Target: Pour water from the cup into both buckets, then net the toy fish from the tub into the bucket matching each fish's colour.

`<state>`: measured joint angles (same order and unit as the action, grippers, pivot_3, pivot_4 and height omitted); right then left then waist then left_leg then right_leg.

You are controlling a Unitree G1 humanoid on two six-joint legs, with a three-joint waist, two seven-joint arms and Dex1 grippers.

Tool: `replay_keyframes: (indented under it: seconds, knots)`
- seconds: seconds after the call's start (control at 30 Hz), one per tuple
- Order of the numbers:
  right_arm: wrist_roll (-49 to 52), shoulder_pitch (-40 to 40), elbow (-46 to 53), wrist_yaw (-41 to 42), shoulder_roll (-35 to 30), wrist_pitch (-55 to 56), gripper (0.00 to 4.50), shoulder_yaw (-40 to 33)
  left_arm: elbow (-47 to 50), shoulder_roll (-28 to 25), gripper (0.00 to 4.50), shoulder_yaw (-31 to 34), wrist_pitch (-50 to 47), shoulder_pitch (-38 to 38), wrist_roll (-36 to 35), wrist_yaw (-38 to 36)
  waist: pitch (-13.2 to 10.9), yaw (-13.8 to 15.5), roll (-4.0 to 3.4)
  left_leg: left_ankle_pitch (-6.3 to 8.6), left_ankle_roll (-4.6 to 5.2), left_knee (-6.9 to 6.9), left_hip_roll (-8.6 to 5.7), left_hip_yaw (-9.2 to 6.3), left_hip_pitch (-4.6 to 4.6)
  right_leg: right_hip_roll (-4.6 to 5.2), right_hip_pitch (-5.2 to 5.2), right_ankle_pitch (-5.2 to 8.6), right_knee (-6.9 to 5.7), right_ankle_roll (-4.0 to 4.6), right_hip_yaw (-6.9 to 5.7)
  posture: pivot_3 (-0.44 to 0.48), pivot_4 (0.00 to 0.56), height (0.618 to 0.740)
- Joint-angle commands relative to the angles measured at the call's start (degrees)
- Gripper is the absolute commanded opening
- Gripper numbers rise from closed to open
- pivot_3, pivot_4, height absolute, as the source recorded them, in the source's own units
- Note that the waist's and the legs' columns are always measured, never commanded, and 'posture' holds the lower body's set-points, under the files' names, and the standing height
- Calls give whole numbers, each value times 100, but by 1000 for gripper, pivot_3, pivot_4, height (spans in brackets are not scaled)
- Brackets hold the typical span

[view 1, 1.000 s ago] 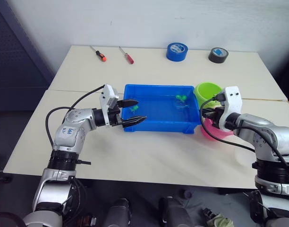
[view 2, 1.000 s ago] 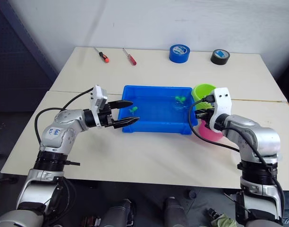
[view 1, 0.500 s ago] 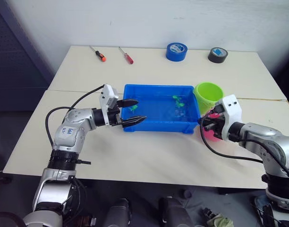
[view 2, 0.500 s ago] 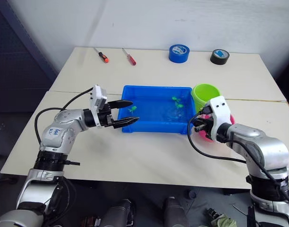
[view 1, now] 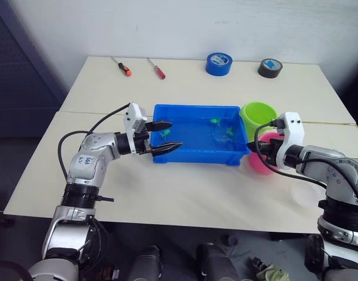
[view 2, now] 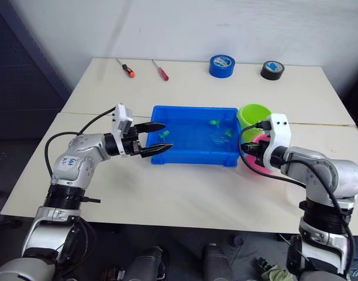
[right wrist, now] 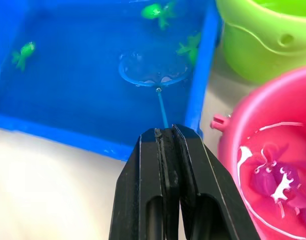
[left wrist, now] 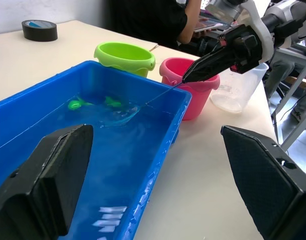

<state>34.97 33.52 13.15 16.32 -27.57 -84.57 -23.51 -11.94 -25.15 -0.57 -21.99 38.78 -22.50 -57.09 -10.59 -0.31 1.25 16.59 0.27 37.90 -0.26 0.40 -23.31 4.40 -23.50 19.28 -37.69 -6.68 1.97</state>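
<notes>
pale tabletop (view 1: pixel 185 199), glossy rectangular tub (view 1: pixel 167 155), round net (right wrist: pixel 152 68)

Blue net (right wrist: pixel 152 68) dipped in tub (right wrist: pixel 63 131), green fish (right wrist: pixel 156 10) nearby

I can read almost nothing here. My left arm (view 1: pixel 88 161), at the left of the head view, carries some dark handwritten marks on its grey upper shell, but they are too small for me to make out. The other things in view show no lettering, brand or number I can read.
</notes>
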Motion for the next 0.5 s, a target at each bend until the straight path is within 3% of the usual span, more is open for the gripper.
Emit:
replay_keyframes:
  seconds: [0.03,0.5]
  knots:
    - [174,271,193,-79,249,-600,0,-495,125,-51,4471,105,122,33,-23,6,0,-2,0,0,0,-1,1,-1,0,-1,-1,0,-1,0,1,0,150,740]
    - [-20,335,229,-549,378,-674,0,-570,-63,-12,4471,104,263,80,6,31,0,-3,0,0,0,-3,-2,1,0,1,-1,0,-1,0,0,0,150,740]
